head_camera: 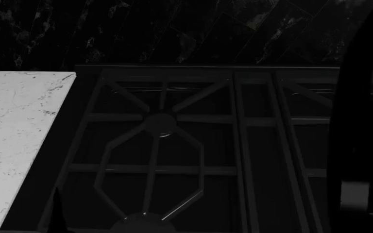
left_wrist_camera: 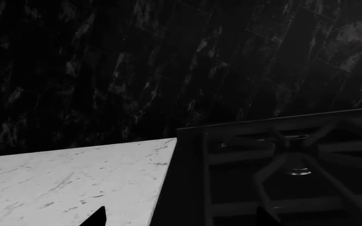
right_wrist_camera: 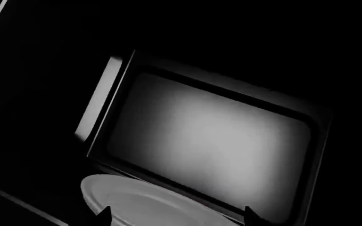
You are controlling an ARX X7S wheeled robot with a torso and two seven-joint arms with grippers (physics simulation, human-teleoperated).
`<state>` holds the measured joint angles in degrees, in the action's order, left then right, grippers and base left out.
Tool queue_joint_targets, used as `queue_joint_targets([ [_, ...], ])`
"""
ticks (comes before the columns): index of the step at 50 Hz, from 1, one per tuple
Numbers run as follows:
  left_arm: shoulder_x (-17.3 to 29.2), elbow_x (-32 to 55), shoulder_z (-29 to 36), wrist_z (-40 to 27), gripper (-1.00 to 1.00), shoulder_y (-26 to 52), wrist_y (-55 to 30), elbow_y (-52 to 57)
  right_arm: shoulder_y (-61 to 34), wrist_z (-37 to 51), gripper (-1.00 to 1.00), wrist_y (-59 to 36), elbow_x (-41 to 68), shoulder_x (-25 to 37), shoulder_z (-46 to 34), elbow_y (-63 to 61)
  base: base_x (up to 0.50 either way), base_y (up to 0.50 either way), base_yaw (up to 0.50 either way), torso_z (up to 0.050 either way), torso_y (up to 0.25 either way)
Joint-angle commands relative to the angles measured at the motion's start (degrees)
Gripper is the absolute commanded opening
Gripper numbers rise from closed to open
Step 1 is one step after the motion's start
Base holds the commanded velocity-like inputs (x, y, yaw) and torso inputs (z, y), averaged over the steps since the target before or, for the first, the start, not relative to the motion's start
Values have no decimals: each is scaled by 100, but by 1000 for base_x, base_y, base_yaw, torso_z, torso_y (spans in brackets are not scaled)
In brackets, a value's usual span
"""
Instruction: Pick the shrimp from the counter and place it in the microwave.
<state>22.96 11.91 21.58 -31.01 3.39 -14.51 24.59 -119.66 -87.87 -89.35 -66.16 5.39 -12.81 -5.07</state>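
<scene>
No shrimp shows in any view. The white speckled counter point(left_wrist_camera: 55, 183) lies beside the black stove, also at the left of the head view point(head_camera: 11, 126). My left gripper point(left_wrist_camera: 182, 219) is open and holds nothing; its two dark fingertips straddle the counter's edge, low at the head view's left point(head_camera: 19, 204). My right gripper point(right_wrist_camera: 177, 217) is open too, with nothing between its tips. It faces into the open microwave point(right_wrist_camera: 212, 136), just above a round pale plate point(right_wrist_camera: 143, 202) on the microwave floor. The right arm point(head_camera: 361, 121) is a dark mass at the head view's right.
A black gas stove point(head_camera: 161, 145) with grates fills the middle, its burner point(left_wrist_camera: 299, 170) close to my left gripper. A dark marbled wall point(head_camera: 173, 29) rises behind the counter and stove. The scene is very dim.
</scene>
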Motion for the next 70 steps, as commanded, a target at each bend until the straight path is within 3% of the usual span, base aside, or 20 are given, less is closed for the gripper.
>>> queue_joint_targets([
  [1,-109,212,-185,210,100,-91,101,-185,762,-212,100,-64,-295,-99,211,-995,0,0,0,0,0],
  [18,-126,227,-142,226,100,-28,125,-252,2027,-212,100,-64,-461,-145,137,-2294,0,0,0,0,0],
  [25,-129,237,-130,218,100,-16,117,-246,3248,-212,100,-64,-547,-139,175,-3247,2,0,-2,0,0],
  [39,-128,238,-116,194,100,-44,163,-277,4779,-212,100,-64,-814,-522,-56,-4492,2,-1,-3,0,0],
  [50,-113,245,-108,139,100,-126,148,-188,6014,-212,100,-64,-1052,-479,-122,-5486,1,-1,-2,0,0],
  [70,-55,293,-133,128,100,-140,148,-159,7521,-212,100,-64,-250,-539,1111,-5492,0,0,0,0,0],
])
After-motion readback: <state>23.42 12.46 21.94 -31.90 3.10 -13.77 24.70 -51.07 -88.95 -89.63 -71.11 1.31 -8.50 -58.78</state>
